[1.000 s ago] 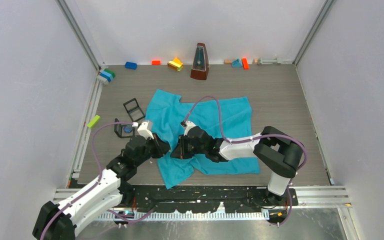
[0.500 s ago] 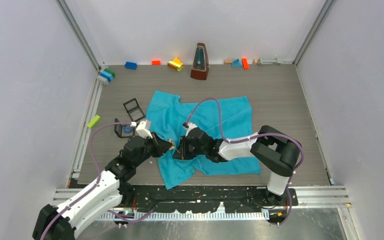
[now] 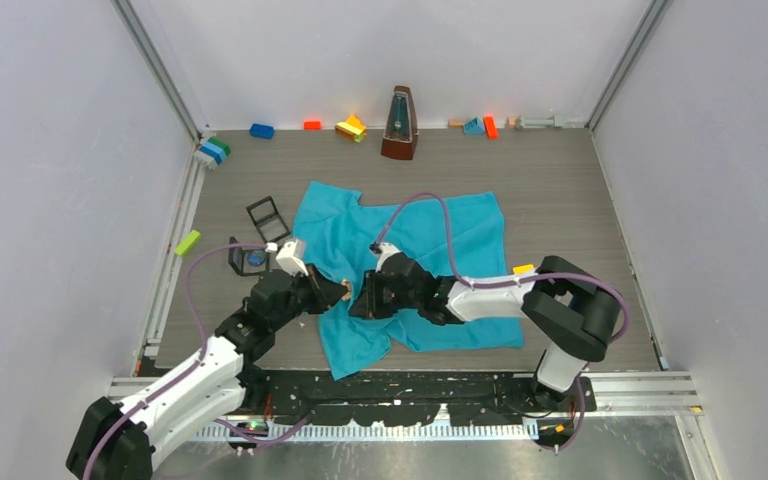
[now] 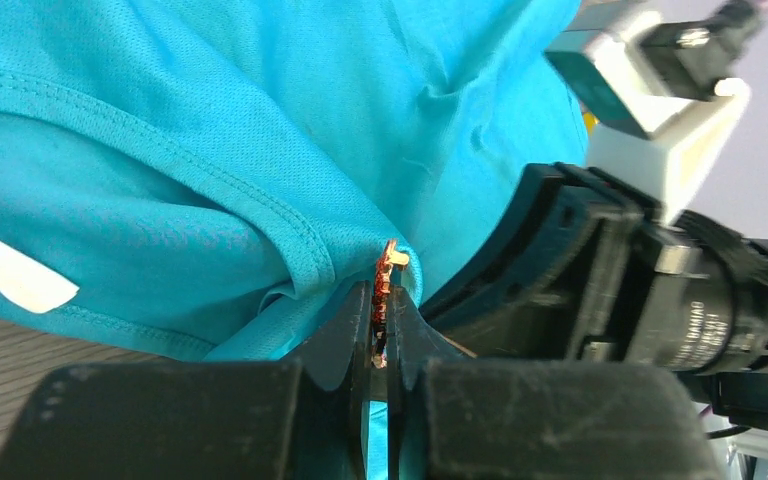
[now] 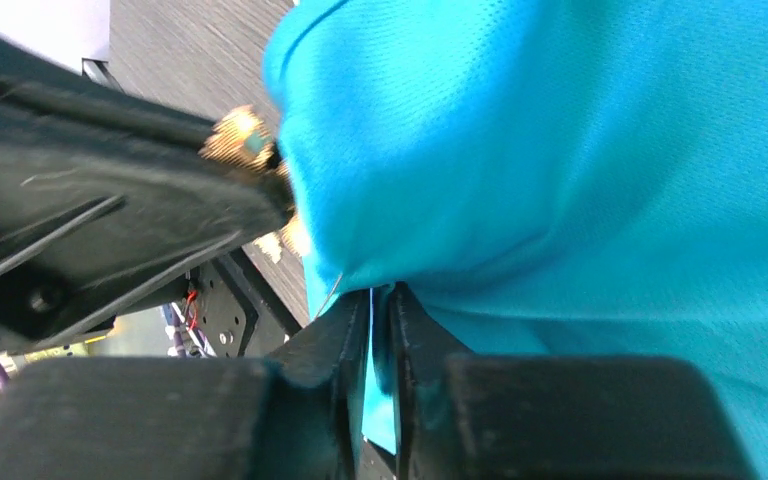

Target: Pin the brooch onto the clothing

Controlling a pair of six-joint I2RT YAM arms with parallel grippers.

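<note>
The teal-blue T-shirt (image 3: 430, 240) lies spread on the table, its white neck label (image 4: 22, 276) at the left of the left wrist view. My left gripper (image 3: 340, 291) is shut on a small gold and red brooch (image 4: 385, 283), held edge-on against a raised fold of the shirt. My right gripper (image 3: 360, 297) is opening around that fold of shirt fabric (image 5: 480, 200), right beside the left gripper. In the right wrist view the brooch (image 5: 245, 140) touches the fold's left edge, and a thin pin (image 5: 328, 293) shows just below it.
A brown metronome (image 3: 399, 124) and several coloured blocks (image 3: 350, 128) stand along the back wall. Two small black frames (image 3: 267, 217) and a blue piece (image 3: 253, 259) lie left of the shirt. A green block (image 3: 187, 242) lies at the left edge.
The left gripper has stayed in about the same place beside the right one. The brooch now shows at its tip against the pinched fold.
</note>
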